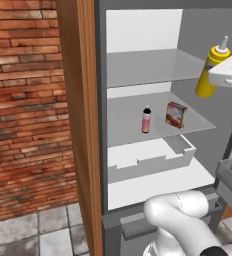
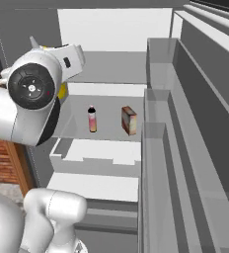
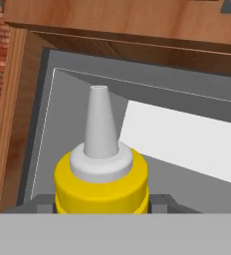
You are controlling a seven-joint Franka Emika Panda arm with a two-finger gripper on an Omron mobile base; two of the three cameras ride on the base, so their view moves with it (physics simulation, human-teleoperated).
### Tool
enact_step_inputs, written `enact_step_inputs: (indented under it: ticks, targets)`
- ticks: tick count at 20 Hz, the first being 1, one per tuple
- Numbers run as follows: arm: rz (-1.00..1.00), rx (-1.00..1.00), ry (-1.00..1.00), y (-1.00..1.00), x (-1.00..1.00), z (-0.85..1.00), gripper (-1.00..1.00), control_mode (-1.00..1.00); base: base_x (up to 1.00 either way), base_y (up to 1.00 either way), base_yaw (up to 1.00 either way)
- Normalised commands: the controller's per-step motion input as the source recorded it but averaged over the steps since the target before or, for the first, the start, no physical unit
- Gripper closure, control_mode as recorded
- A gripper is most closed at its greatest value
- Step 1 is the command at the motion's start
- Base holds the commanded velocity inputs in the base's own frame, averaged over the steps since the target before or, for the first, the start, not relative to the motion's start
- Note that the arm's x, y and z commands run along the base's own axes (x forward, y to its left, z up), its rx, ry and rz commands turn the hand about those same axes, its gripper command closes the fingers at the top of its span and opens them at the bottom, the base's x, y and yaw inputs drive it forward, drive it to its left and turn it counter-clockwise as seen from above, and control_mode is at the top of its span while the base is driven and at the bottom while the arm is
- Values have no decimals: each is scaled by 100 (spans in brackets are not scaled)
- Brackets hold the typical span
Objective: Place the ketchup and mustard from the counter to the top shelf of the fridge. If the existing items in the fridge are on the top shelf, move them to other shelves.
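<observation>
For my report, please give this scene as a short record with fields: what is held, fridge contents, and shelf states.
held: mustard bottle, gripped by the gripper, upright, in front of the open fridge
top shelf: nothing on it yet
middle shelf: pink bottle and brown box, standing apart
below: white drawer tray

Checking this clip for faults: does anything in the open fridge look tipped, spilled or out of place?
Nothing stands out. The small pink bottle with black cap and reddish-brown box stand upright on a lower grey shelf; the yellow squeeze bottle is held upright.
</observation>
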Motion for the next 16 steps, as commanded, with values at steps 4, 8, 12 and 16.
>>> enact_step_inputs:
  ticks: [4,8,12,16]
  targets:
    - [-1,1,0,0,34,-5,100,-100,0,0,0]
    - [-3,0,0,-6,69,-3,100,-100,0,0,0]
    - [-3,0,0,-11,89,0,100,-100,0,0,0]
    - [-1,0,0,-19,89,0,100,-100,0,0,0]
